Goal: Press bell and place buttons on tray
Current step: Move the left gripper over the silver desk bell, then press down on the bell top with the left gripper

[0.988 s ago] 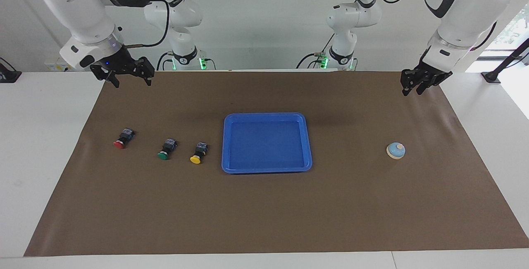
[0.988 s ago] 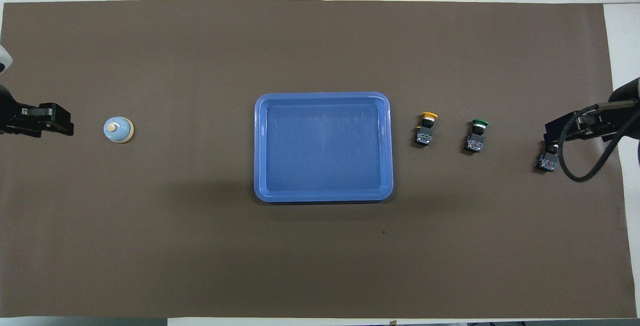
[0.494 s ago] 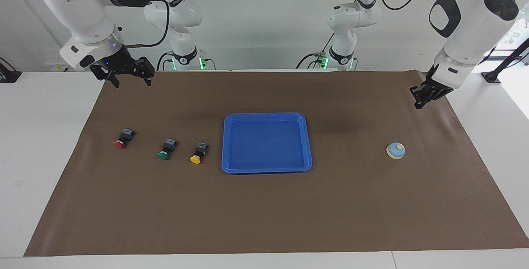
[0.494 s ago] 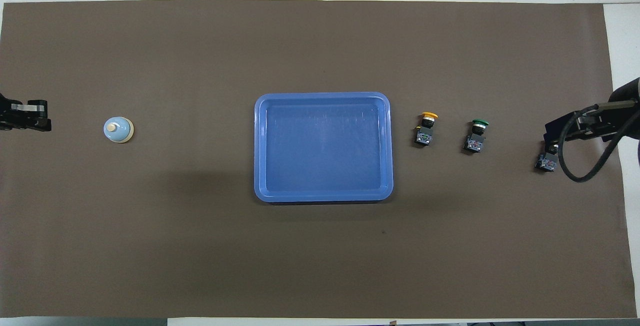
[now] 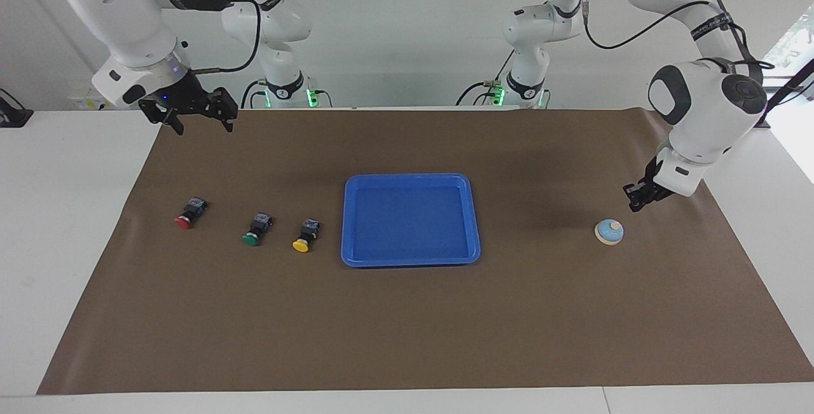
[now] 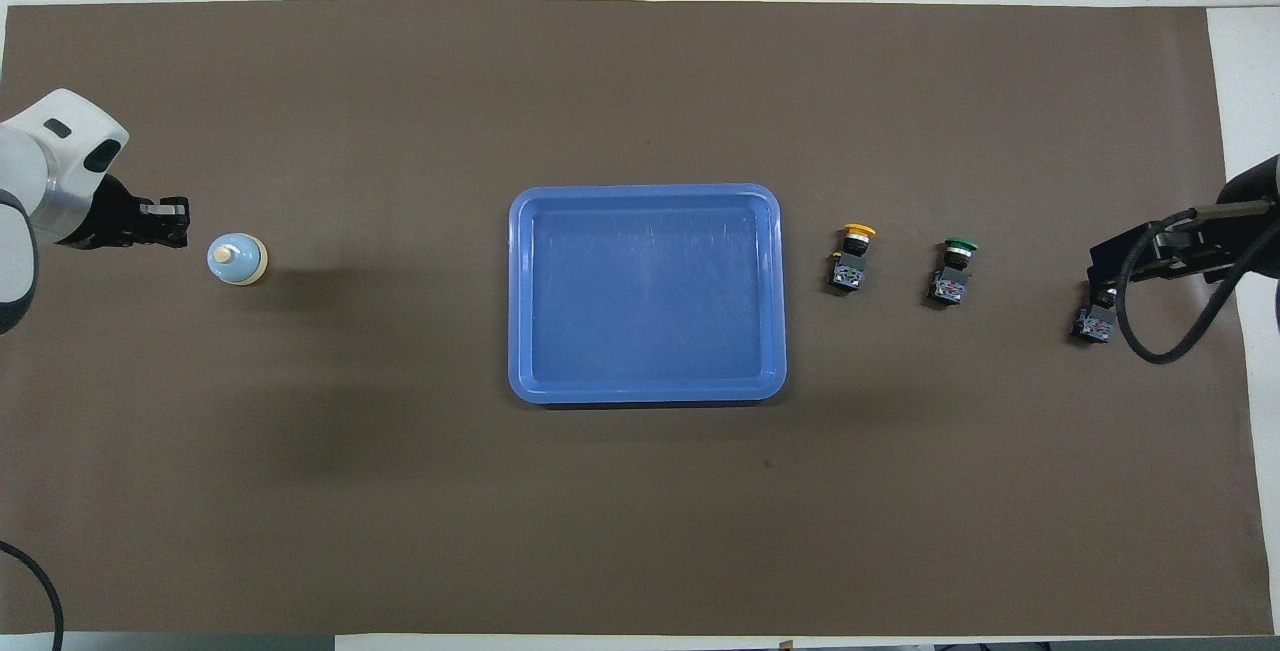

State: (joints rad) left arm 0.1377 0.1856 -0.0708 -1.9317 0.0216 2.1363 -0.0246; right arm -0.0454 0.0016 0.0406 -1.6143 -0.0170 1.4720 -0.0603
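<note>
We read the bell [image 5: 609, 231] as the first target: it sits alone on the brown mat [image 5: 407, 338] toward the left arm's end, and our left gripper [image 5: 634, 201], clenched and empty, hangs just beside it, likely to press with closed tips. The tray [image 5: 410, 260] lies mid-mat, empty; three buttons [image 5: 253, 231] line up beside it. Our right gripper [image 5: 191, 112] waits, released, above the mat's edge. Open mat surrounds everything.

My arms are glossy white with black joint caps, black cables looping alongside, green lights glowing at their bases.
</note>
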